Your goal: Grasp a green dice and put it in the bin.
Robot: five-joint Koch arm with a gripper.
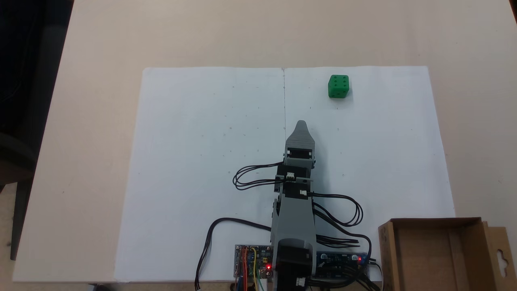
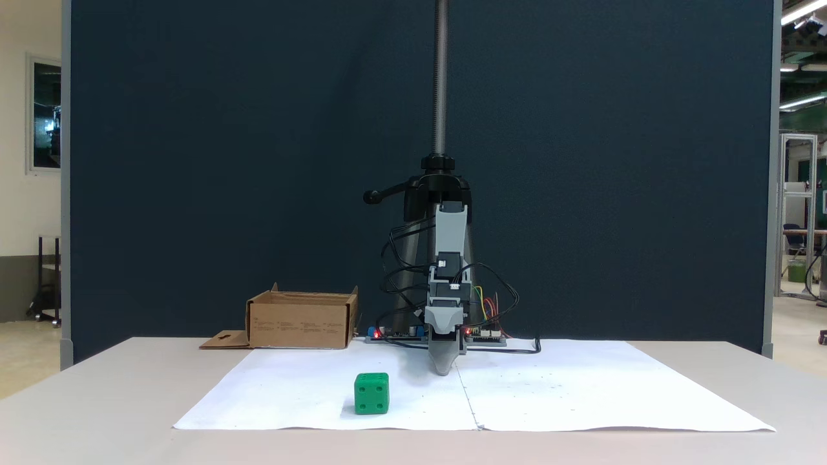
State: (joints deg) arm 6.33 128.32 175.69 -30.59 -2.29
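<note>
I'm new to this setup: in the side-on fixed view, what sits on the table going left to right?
Shallow brown cardboard box → small bright green dice → grey arm's gripper, pointing down at the white paper.

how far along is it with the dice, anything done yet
Nothing looks done yet. The green dice sits untouched on the white paper, apart from the gripper, whose fingers point down near the paper's centre seam; whether they are open cannot be told. Nothing is in hand. Still left: reaching the dice, grasping it, and carrying it to the bin, which holds no dice.
</note>
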